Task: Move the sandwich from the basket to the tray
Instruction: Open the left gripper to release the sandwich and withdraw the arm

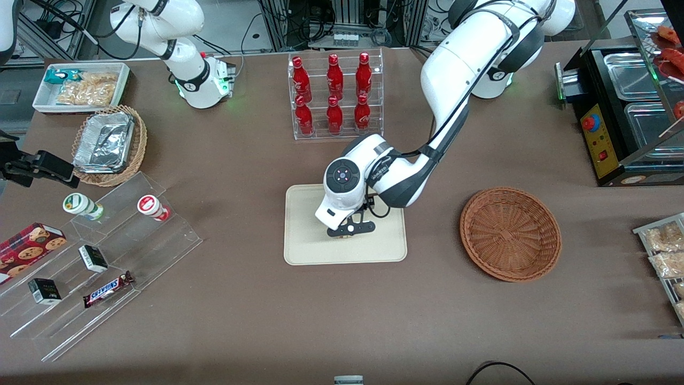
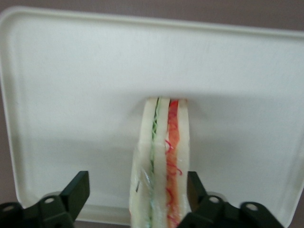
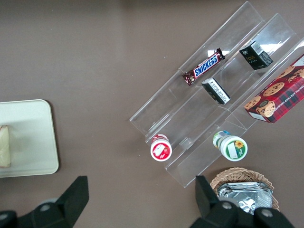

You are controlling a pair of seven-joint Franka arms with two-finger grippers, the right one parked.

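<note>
The sandwich [image 2: 161,161] stands on edge on the cream tray [image 2: 71,95], its green and red filling layers facing the wrist camera. My left gripper [image 2: 135,187] is low over the tray [image 1: 299,246] and open around the sandwich. One finger [image 2: 78,190] is well clear of the bread; the other finger [image 2: 194,185] is right against it. In the front view the gripper [image 1: 350,230] and wrist hide the sandwich. The right wrist view shows a sandwich [image 3: 4,145] edge on the tray [image 3: 33,137]. The reddish-brown basket [image 1: 510,232] lies beside the tray toward the working arm's end, with nothing in it.
A clear rack of red bottles [image 1: 334,96] stands farther from the front camera than the tray. Toward the parked arm's end are a clear stepped display [image 1: 107,256] with snacks, a tan basket of foil containers [image 1: 109,144] and a white snack bin [image 1: 80,88]. A black appliance [image 1: 625,112] sits at the working arm's end.
</note>
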